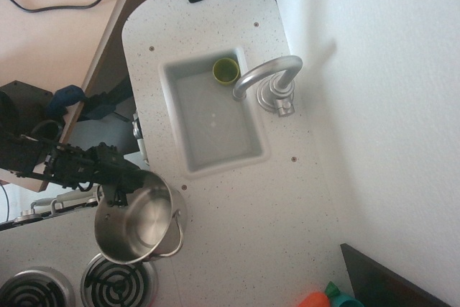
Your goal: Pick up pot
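1. The black robot arm's tool (118, 188) comes in from the left edge of the overhead view and meets the round shiny stainless-steel pot (136, 224) at its upper-left rim. The tool appears clenched on that rim, one finger seemingly inside the wall and one outside, though the dark fingers blur together and the exact pinch is hard to read.

2. The pot lies down and to the right of the tool, so its whole weight hangs off the gripped edge, away from the arm. It looks tilted, with the open mouth facing up and to the left, and it appears raised clear of the worktop (259, 221). I judge it lifted, not resting.

3. One thin wire loop handle (172, 239) shows on the lower-right side, opposite the grip. The line from the tool through the pot's centre runs to that handle, and any swing would follow this line.

4. Just below the pot sits a black coil stove burner (115, 282), partly overlapped by the pot's base in this view; a second coil burner (32, 294) lies further left.

5. Beyond the pot, up and to the right, is the white rectangular sink basin (188, 150), well apart from the pot.

6. Farthest off, a small yellow-green cup (226, 70) stands in the sink's upper corner beside the curved grey metal tap (267, 77).
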You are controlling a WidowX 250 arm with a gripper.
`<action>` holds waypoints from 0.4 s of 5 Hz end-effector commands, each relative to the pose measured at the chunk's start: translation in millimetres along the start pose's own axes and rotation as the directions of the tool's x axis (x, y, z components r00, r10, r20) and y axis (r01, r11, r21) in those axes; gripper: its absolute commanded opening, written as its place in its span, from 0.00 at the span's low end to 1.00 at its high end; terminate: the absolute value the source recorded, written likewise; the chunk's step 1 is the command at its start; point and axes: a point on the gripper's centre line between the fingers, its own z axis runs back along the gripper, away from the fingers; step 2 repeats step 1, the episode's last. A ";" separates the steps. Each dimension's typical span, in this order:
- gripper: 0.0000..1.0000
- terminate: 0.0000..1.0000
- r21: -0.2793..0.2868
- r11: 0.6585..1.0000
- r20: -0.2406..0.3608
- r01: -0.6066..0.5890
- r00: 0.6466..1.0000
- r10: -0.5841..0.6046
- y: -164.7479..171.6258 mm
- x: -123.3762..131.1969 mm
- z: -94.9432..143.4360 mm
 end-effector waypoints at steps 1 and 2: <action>0.00 1.00 -0.013 0.999 0.021 0.038 0.999 -0.038 -9.4 5.0 -0.7; 0.00 1.00 -0.013 0.999 0.021 0.038 0.999 -0.038 -9.4 5.0 -0.7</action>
